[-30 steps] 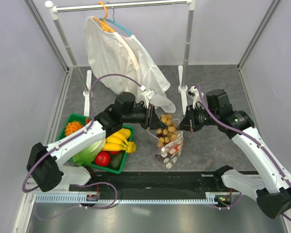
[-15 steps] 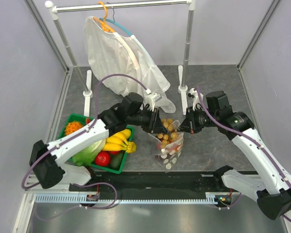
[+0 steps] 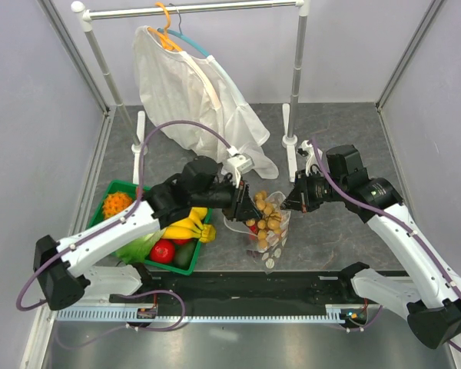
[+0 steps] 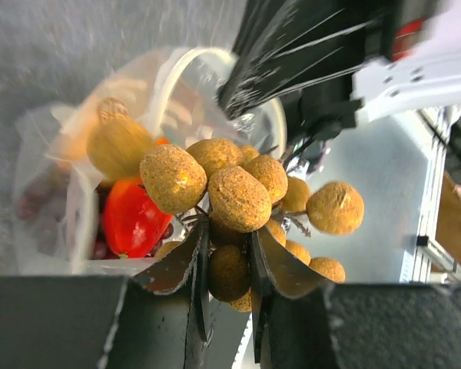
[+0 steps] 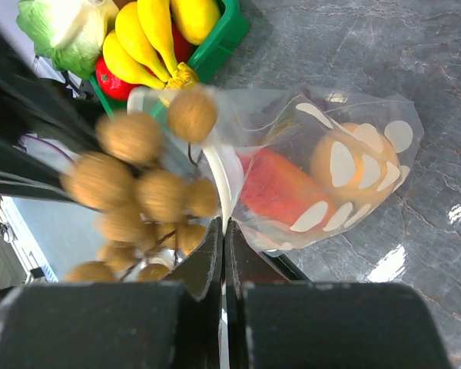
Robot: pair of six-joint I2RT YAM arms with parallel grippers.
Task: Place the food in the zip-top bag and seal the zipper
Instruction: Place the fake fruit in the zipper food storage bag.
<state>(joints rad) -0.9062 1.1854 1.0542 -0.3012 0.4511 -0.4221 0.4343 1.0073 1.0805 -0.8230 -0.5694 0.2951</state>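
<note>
My left gripper (image 3: 244,206) is shut on the tan-brown berry bunch (image 3: 264,214) and holds it over the open mouth of the clear dotted zip-top bag (image 3: 270,242). In the left wrist view the bunch (image 4: 238,196) hangs from the fingers above the bag (image 4: 46,154), with the orange-red fruit (image 4: 131,219) inside. My right gripper (image 3: 290,199) is shut on the bag's rim (image 5: 223,184) and holds it up. In the right wrist view the bunch (image 5: 131,184) is blurred beside the rim, and the orange-red fruit (image 5: 280,188) lies inside the bag (image 5: 353,123).
A green basket (image 3: 123,187) at the left holds a banana bunch (image 3: 186,224), lettuce (image 3: 138,242), a red tomato and other toy food. A white garment (image 3: 192,100) hangs on a rack (image 3: 192,8) behind. The rack's feet stand close behind both grippers.
My left gripper has moved the berry bunch a little toward the front, over the bag's mouth. My right gripper has stayed put, holding the rim.
</note>
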